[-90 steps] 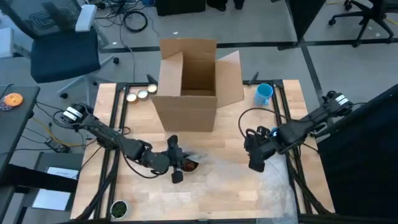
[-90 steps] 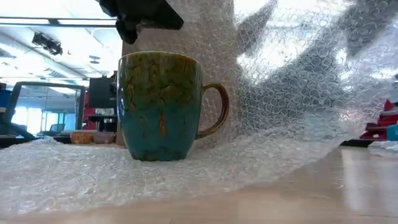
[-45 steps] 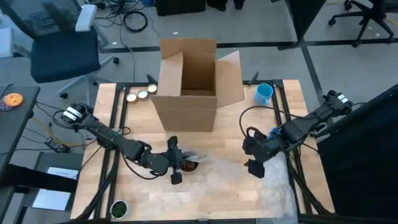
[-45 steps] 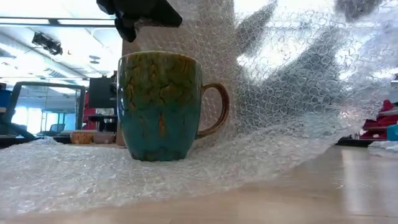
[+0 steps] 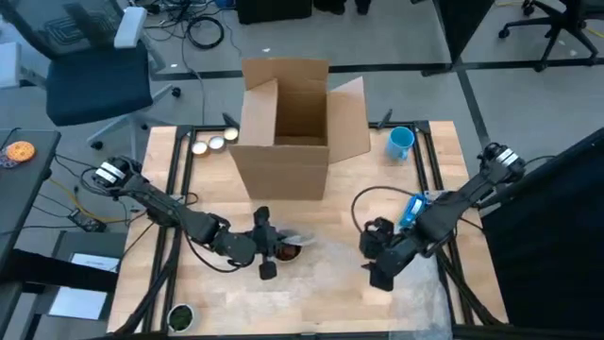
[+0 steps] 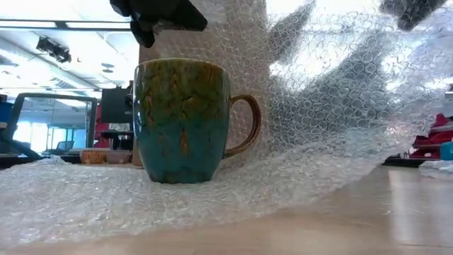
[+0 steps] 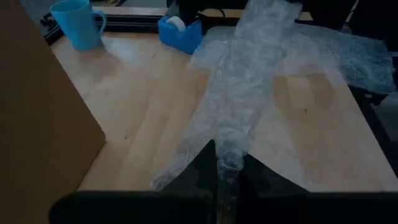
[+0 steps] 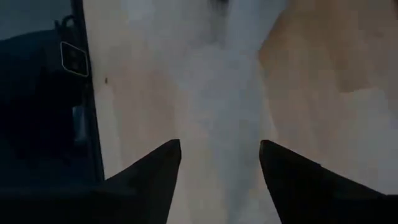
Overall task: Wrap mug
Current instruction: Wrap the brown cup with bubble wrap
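mug [image 6: 182,120], one teal and brown glazed piece with its handle to the side, stands upright on the bubble wrap [image 6: 333,106] just in front of the cardboard box [image 5: 288,123], toward the counter's [image 5: 321,302] near edge. from above, the mug shows only as a dark rim [image 5: 286,251] beside the left end effector [image 5: 265,247].

the left arm reaches in low from the box's left, stretched flat across the counter, and its end effector sits right at the mug. in the left wrist view its two fingers [image 7: 202,168] are pinched narrow on a bunched strip of the wrap, which runs away from them across the wood.

the right arm comes in bent from the box's right, elbow up, wrist dropped toward the counter in front of the box and to the right of the mug, well apart from it. the right end effector [image 5: 377,269] hangs over the wrap; its two fingers [image 8: 146,180] stand wide apart with nothing between them but wrap and wood below.

counted: two arms, one box with flaps open, one sheet of wrap, one light blue cup [image 5: 400,143] just right of the box, one blue tape dispenser [image 7: 180,31] near that cup, three round discs [image 5: 209,144] left of the box.
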### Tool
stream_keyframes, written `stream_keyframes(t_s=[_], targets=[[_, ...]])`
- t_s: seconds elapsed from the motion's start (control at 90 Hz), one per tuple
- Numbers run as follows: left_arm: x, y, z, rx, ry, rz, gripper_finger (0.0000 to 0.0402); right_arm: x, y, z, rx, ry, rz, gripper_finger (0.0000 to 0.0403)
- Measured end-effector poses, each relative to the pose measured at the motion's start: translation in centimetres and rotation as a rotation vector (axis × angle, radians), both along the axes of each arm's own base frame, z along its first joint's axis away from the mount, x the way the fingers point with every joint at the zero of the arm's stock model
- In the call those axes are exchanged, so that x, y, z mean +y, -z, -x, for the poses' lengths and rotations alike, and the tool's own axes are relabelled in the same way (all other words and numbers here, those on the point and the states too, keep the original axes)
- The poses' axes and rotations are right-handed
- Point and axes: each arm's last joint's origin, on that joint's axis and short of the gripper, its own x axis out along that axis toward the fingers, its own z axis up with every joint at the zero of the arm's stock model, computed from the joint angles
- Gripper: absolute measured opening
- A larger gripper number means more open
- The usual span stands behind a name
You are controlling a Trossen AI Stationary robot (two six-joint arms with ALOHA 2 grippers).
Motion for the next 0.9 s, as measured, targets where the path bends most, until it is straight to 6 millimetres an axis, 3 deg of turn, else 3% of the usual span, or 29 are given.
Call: stream_keyframes(t_s=[0.122, 0.278, 0.333, 0.578, 0.9], targets=[[0.0, 0.0, 0.0, 0.004, 0.011, 0.005, 0.0, 0.4, 1.6, -0.8, 0.059, -0.038, 0.048, 0.0149], [-0.2, 0.1, 0.0, 0.022, 0.058, 0.025, 0.0, 0.5, 2.4, -1.3, 0.071, -0.09, 0.092, 0.0036], [-0.2, 0.1, 0.0, 0.027, 0.065, 0.026, 0.0, 0.5, 2.3, -1.3, 0.061, -0.104, 0.106, 0.0013], [-0.5, 0.4, 0.2, 0.078, 0.176, 0.064, 0.0, 0.2, 1.6, -1.6, -0.015, -0.086, 0.128, 0.0002], [-0.5, 0.4, 0.2, 0.081, 0.194, 0.052, 0.0, 1.2, -0.1, -3.1, -0.24, -0.172, 0.051, 0.0]])
